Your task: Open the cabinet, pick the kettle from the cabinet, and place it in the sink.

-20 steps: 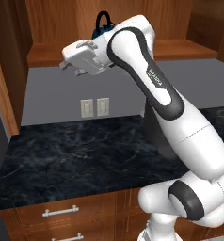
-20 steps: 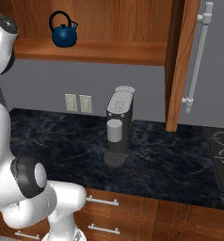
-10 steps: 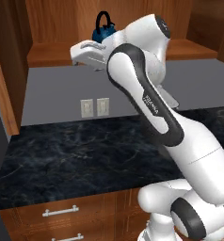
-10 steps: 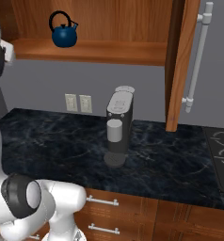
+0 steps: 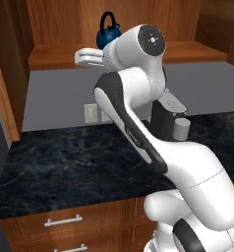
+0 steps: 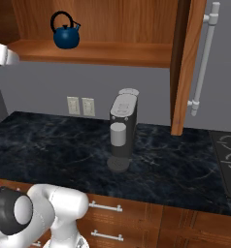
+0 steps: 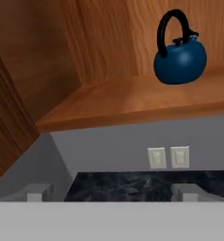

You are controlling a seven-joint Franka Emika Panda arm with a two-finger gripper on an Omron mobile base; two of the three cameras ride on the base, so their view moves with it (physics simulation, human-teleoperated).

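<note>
The cabinet [image 6: 187, 68] stands open, with its right door swung out and a long silver handle [image 6: 205, 58] on it. On its wooden shelf [image 6: 112, 52] sits the dark-blue kettle [image 6: 65, 34], upright with its black handle arched on top. From the left base view the kettle [image 5: 109, 32] peeks out behind my arm. My gripper [image 5: 82, 56] hangs just in front of the shelf edge, left of and below the kettle. In the hand view the kettle [image 7: 180, 55] is at the upper right, well away from my gripper [image 7: 113, 193], whose fingertips [image 7: 38, 192] stand wide apart around nothing. The sink is out of view.
A grey coffee machine [image 6: 122, 130] stands on the black marble counter [image 6: 49, 145] against the wall, right of two wall outlets [image 6: 81, 105]. The left cabinet door [image 5: 3, 98] hangs open at the left. Wooden drawers [image 5: 65, 222] run below the counter, and a stove top [image 6: 229, 157] lies at the right.
My arm's upper links have swung upright and to the left, uncovering the coffee machine. The hand has stayed near the shelf edge and the kettle has not moved.
</note>
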